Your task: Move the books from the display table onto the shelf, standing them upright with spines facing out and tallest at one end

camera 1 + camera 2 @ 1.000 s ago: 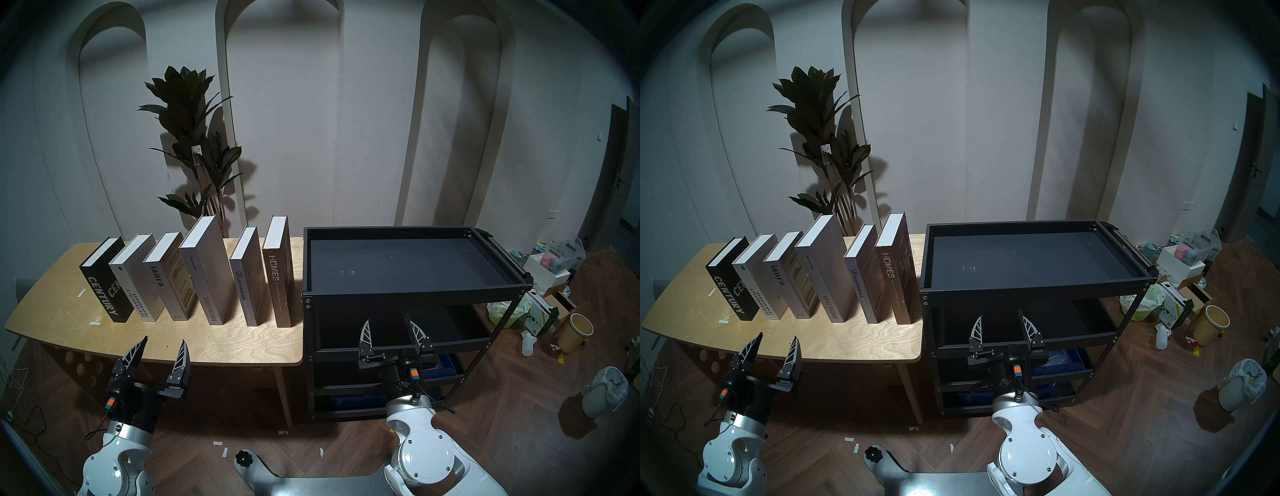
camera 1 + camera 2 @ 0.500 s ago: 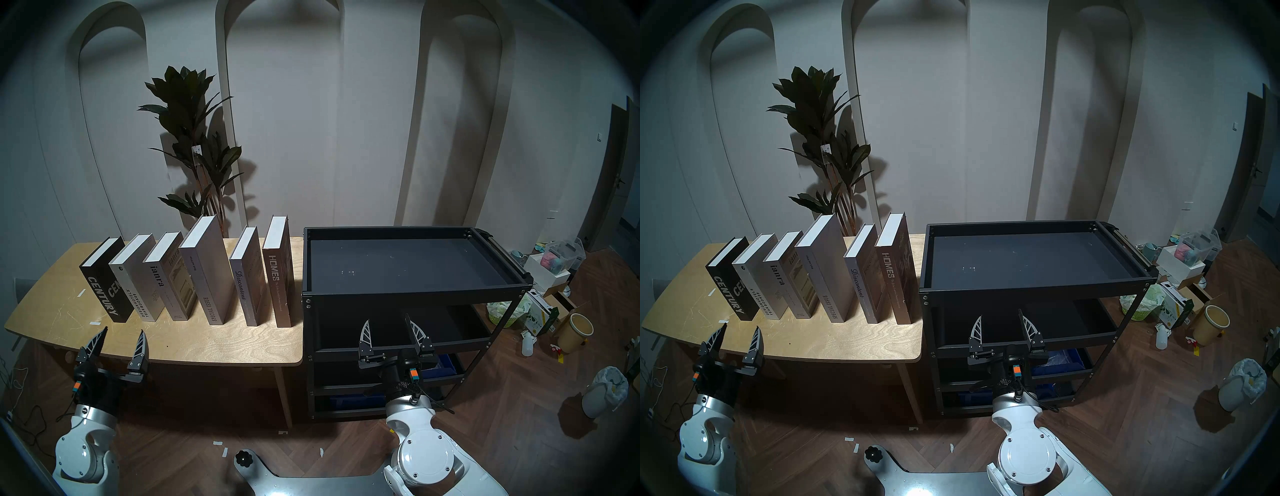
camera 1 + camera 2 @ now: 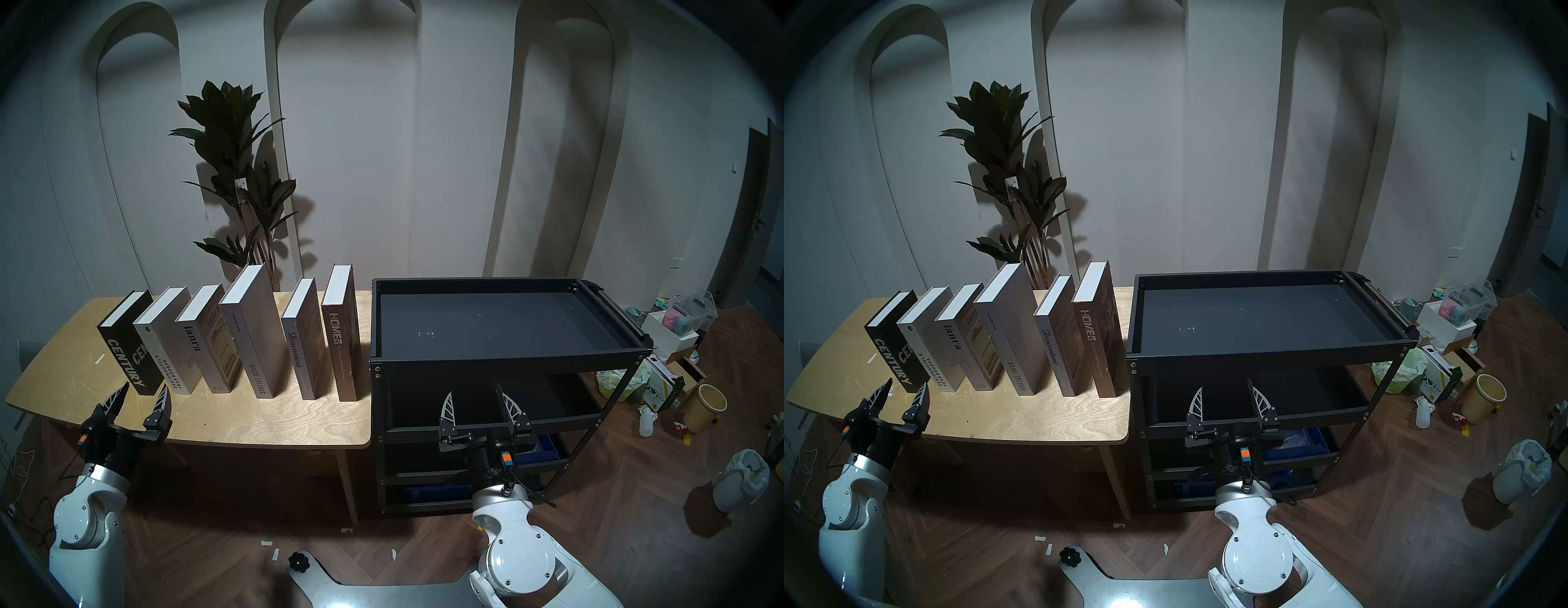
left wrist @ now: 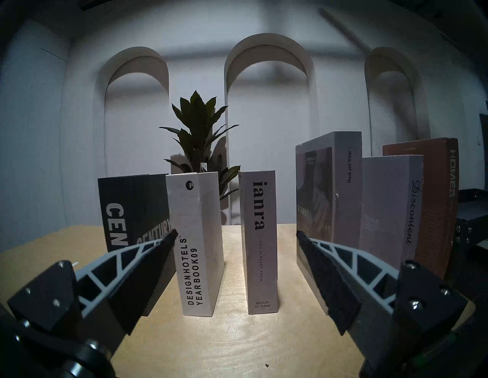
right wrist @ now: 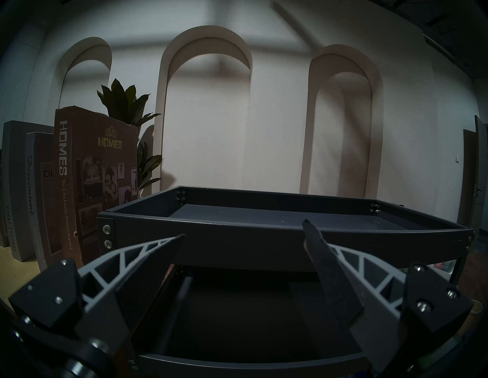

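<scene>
at lower left of the head view, left gripper [image 3: 142,395] now sits over the near edge of the display table [image 3: 254,420], shifted leftward across the frame from where it hung a second ago below the table's middle; jaws spread wide, holding nothing. fingertips now level with the foot of the black century book [image 3: 127,342], just short of it, not touching. in the left wrist view the designhotels yearbook [image 4: 199,242] and ianra book [image 4: 261,237] stand between the spread fingers [image 4: 148,261], further back. probably lining up on the left end of the row for a first pick; which book is meant cannot be told yet.

at lower centre, right gripper [image 3: 481,405] unmoved, jaws wide and empty, parked in front of the shelf [image 3: 509,354], below its top tray.

counted: six books, all upright on the table, spines toward the camera — century, designhotels yearbook, ianra, special issue [image 3: 254,335], discontent [image 3: 299,339], homes [image 3: 339,335]. zero books on the shelf's top tray. two grippers, both free. one plant [image 3: 237,170] behind the table. task not begun: nothing lifted, all six left to carry rightward.
</scene>
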